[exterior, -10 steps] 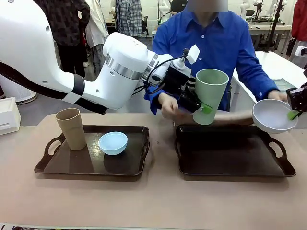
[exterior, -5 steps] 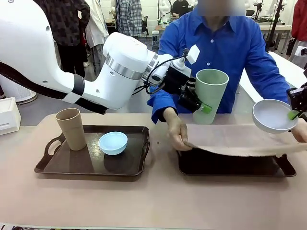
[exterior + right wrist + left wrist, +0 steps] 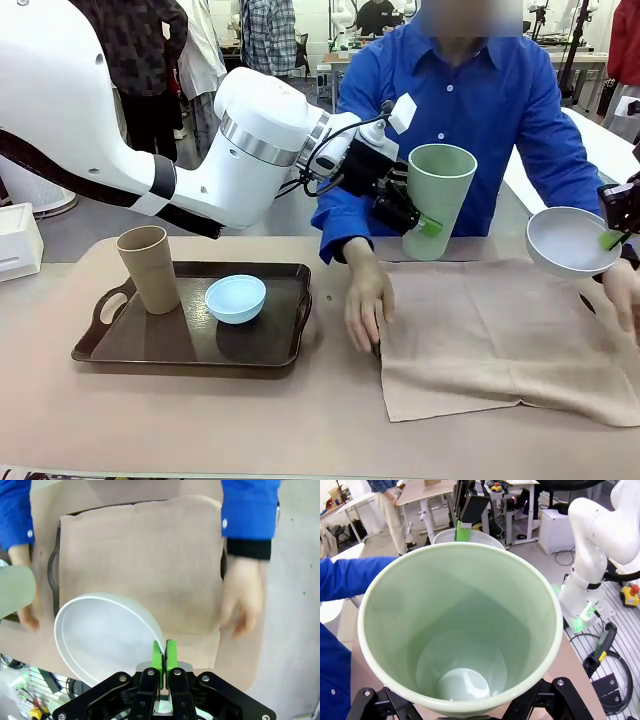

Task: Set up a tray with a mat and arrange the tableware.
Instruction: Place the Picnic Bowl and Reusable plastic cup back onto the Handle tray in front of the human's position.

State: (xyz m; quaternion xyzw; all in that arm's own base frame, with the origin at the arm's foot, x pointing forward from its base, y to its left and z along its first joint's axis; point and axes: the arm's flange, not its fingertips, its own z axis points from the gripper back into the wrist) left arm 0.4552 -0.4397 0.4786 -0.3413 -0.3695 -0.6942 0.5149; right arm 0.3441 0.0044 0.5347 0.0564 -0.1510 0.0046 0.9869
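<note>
Left tool (image 3: 415, 220): grasping the pale green cup (image 3: 440, 195) low on its wall, the jaws standing wide around it, one green pad (image 3: 430, 227) showing on the near side. The cup is hanging in the air, mouth up and leaning a little, above the far edge of the bench (image 3: 200, 420) near the middle. In the left wrist view the cup (image 3: 460, 630) is showing an empty inside.

Right tool (image 3: 162, 655): clenched, the two green pads pinching the rim of the whitish bowl (image 3: 105, 635). In the front view this tool (image 3: 612, 235) is holding the bowl (image 3: 570, 242) off the bench at the far right, its opening tipping toward the near side, above the right far part of the mat (image 3: 490, 330).

The mat, a tan cloth, is lying spread over the right tray (image 3: 51, 577). From the right wrist view the tray's dark rim and one handle are peeking out at the cloth's edge. The mat's near edge is hanging past the tray onto the bench.

The person in the blue shirt is standing at the far side. One hand (image 3: 368, 300) is just off the mat's left edge. The other hand (image 3: 625, 295) is resting at its right edge, just below the bowl.

Left tray (image 3: 180, 362): sitting on the bench at the left, well apart from the mat. The tan-brown cup (image 3: 150, 270) is standing upright in its far left part. The light blue bowl (image 3: 236, 298) is sitting near its middle, just right of that cup, not touching it.
</note>
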